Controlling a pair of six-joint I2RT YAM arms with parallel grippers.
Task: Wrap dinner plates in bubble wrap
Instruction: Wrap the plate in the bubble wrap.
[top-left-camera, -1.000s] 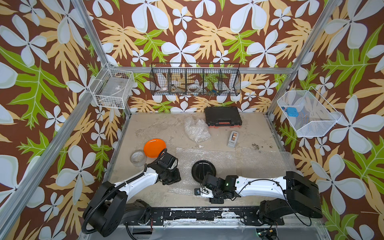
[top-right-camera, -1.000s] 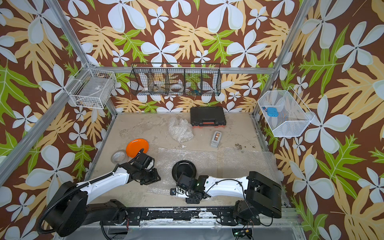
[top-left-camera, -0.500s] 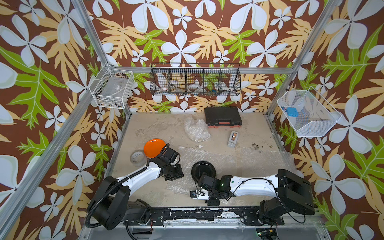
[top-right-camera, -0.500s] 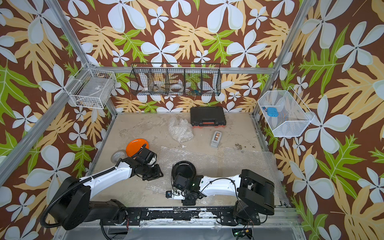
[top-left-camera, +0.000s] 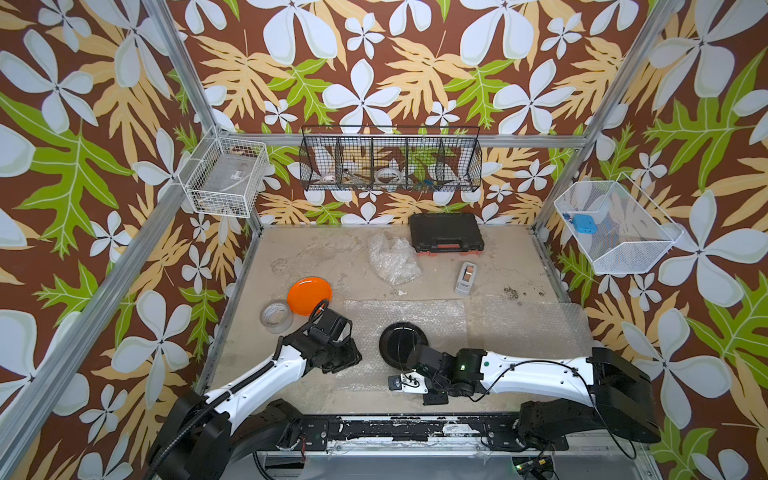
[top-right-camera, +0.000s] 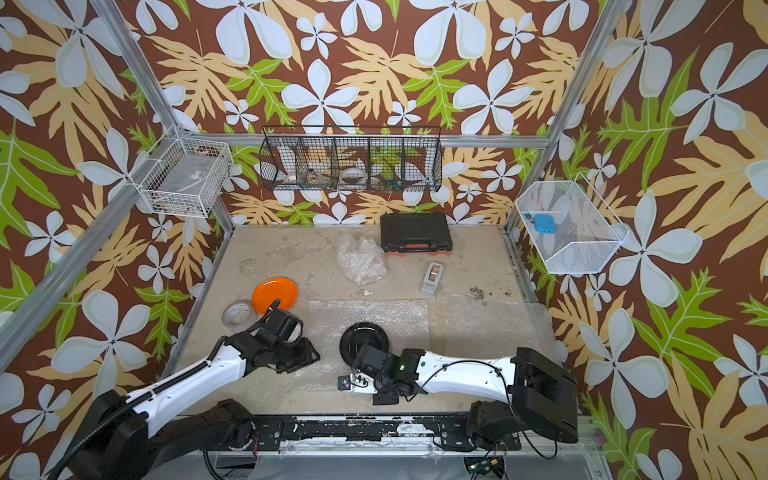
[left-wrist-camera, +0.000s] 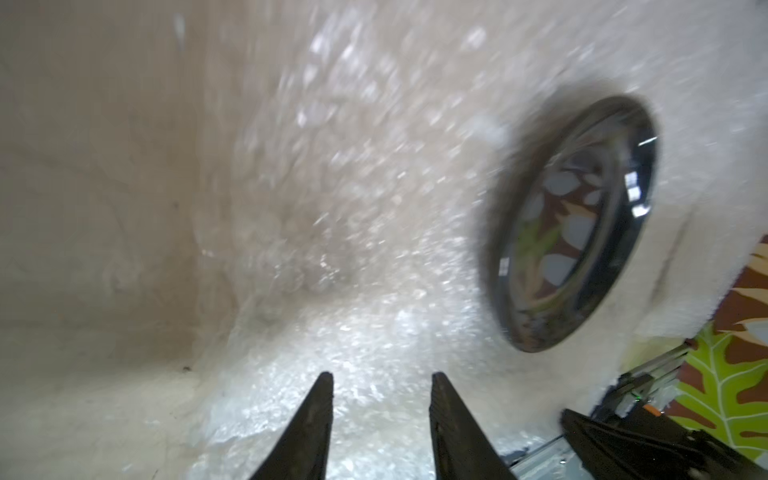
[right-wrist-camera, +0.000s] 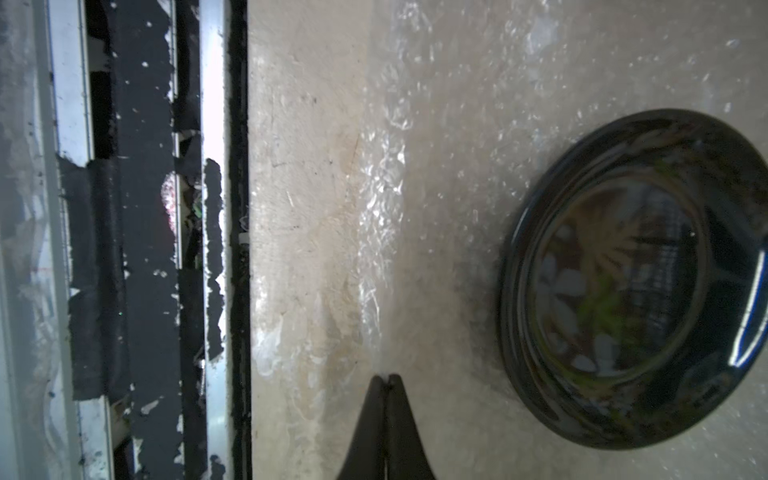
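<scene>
Down at the front, a chipped black rail (top-left-camera: 395, 428) runs along the near edge of the sandy table (top-left-camera: 316, 257). Just past a strip of bare table lies a flat sheet of bubble wrap (top-left-camera: 415, 311), and the black plate (top-left-camera: 402, 344) sits near its middle.

The right gripper (right-wrist-camera: 387, 379) is low on that sheet beside the plate, its tips pressed tight together (I cannot tell if any wrap is pinched). The left gripper (left-wrist-camera: 380, 376) is at the sheet's left edge, its jaws a bit apart with nothing between them.

A second sheet of bubble wrap (top-left-camera: 536, 324) lies flat to the right, almost up to the side frame. Further back on the left, the orange plate (top-left-camera: 309, 295) sits just beside a roll of clear tape (top-left-camera: 275, 316), and the table behind them is bare.

In the middle are a crumpled bundle of bubble wrap (top-left-camera: 392, 259) and a grey tape dispenser (top-left-camera: 466, 277). A black case (top-left-camera: 446, 232) rests against the back wall. Above it a black wire basket (top-left-camera: 390, 160) hangs on the flowery wall.
</scene>
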